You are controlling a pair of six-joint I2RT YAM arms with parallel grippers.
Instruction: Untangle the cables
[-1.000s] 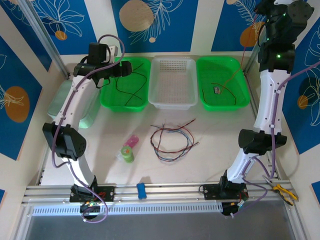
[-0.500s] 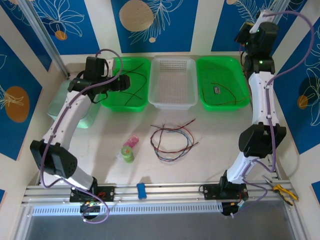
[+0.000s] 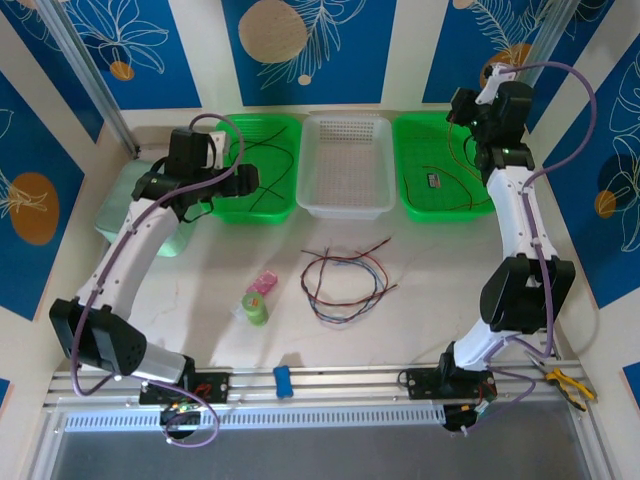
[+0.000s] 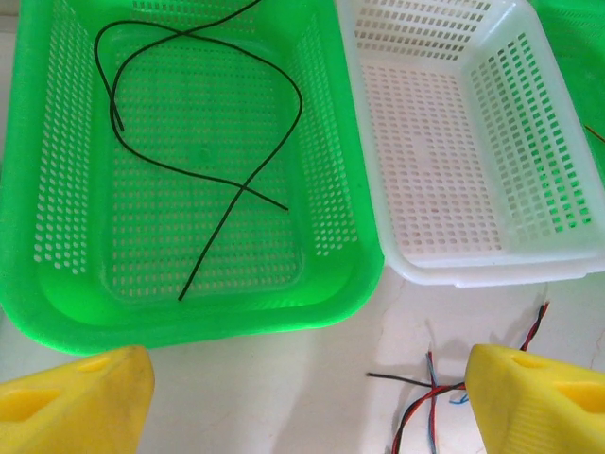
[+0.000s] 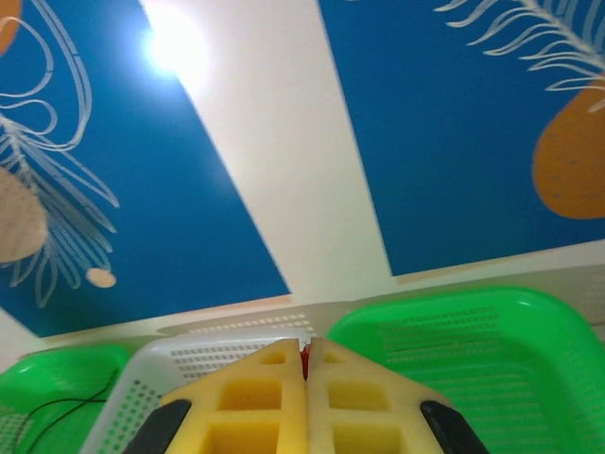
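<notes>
Left gripper (image 4: 302,402) is hovering wide open over the left green basket (image 4: 189,326). Right gripper (image 5: 305,345) is pinching a red cable (image 5: 305,360), far right.

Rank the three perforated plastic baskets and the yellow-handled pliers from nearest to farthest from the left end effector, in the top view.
1. Left green perforated plastic basket, at the left end effector.
2. White perforated plastic basket, in the middle.
3. Right green perforated plastic basket, far right.
4. Yellow-handled pliers, near right corner.
</notes>
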